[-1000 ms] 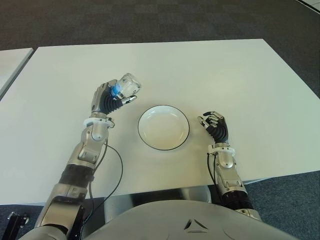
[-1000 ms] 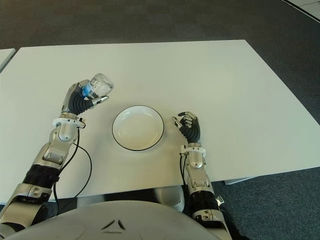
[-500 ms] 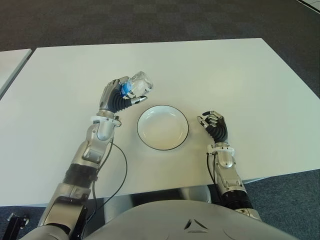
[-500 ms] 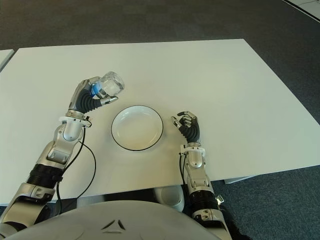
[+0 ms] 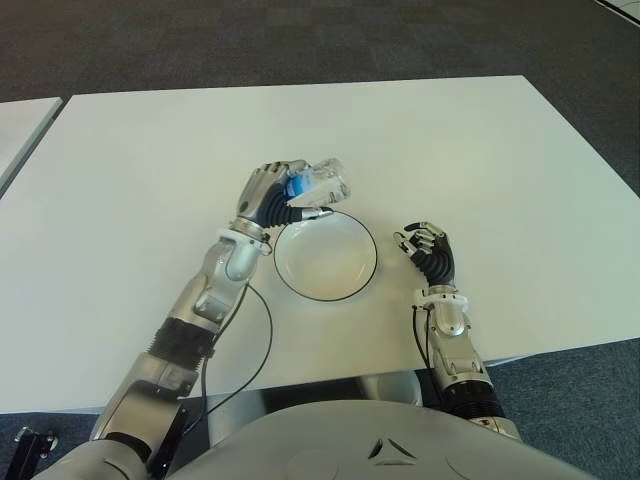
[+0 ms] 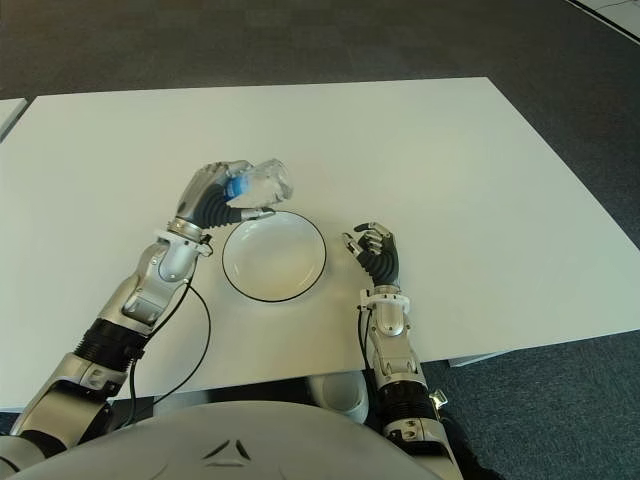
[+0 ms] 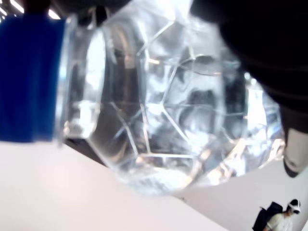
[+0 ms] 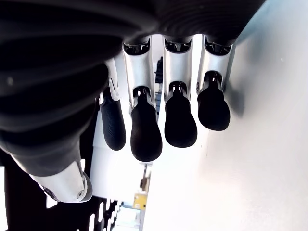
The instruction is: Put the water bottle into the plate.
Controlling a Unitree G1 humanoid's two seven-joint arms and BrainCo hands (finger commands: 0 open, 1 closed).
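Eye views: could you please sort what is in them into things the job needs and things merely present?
Job: water bottle, held by the left hand at the plate's far-left rim.
Merely present: white table; right hand, curled and holding nothing, right of the plate.

The clear faceted plastic water bottle (image 7: 183, 120) with a blue cap looks glossy. The round white black-rimmed plate (image 5: 326, 256) shines smoothly; the white table (image 5: 450, 140) is matt.

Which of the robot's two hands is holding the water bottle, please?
The left hand, at the plate's far-left rim, grips the clear water bottle with its blue cap. The right hand, right of the plate, is curled and holds nothing.
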